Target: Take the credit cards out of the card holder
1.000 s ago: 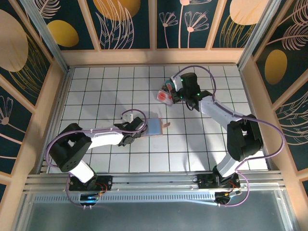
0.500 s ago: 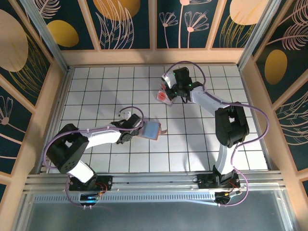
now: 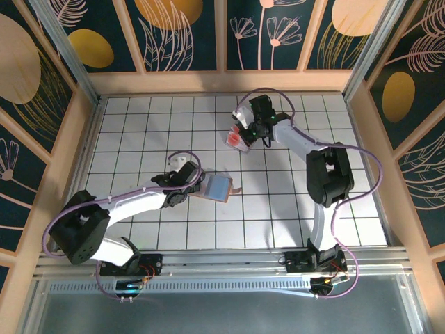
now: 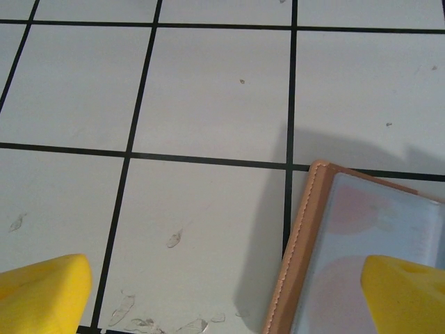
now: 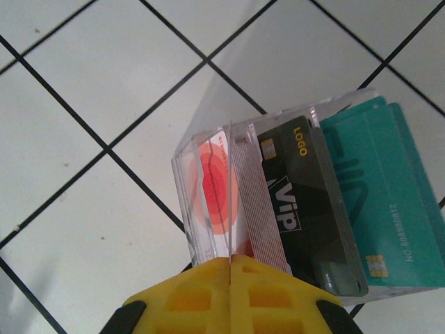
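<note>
Left gripper (image 3: 199,188) is released, its yellow fingers (image 4: 43,292) spread wide. One of them sits over bare tile and the other over the edge of the card holder (image 3: 218,186). Whether that finger touches the holder I cannot tell. Right gripper (image 3: 243,133) is clenched, its two yellow fingers (image 5: 201,299) pressed flat against each other right at the near wall of a clear plastic box (image 5: 186,182). A thin pale line runs up from the seam between the fingers and across the box. It may be a card seen edge-on, but I cannot tell.

Both work over a white tiled table (image 3: 139,132) with black grid lines, and faint scuffs show on it in the left wrist view.

The box stands toward the far side of the table, a little right of centre and well apart from the holder. It is tilted and holds cards standing side by side.

The card holder lies open near the middle of the table, just in front of the left gripper. Its blue-grey inside faces up and a stitched tan border runs round it.

In the box are a teal card (image 5: 382,181), a black card (image 5: 299,202) with gold and white lettering, and a red-and-white card (image 5: 208,188).

A small brown tab (image 3: 237,190) sticks out from the holder's edge farthest from the left gripper.
</note>
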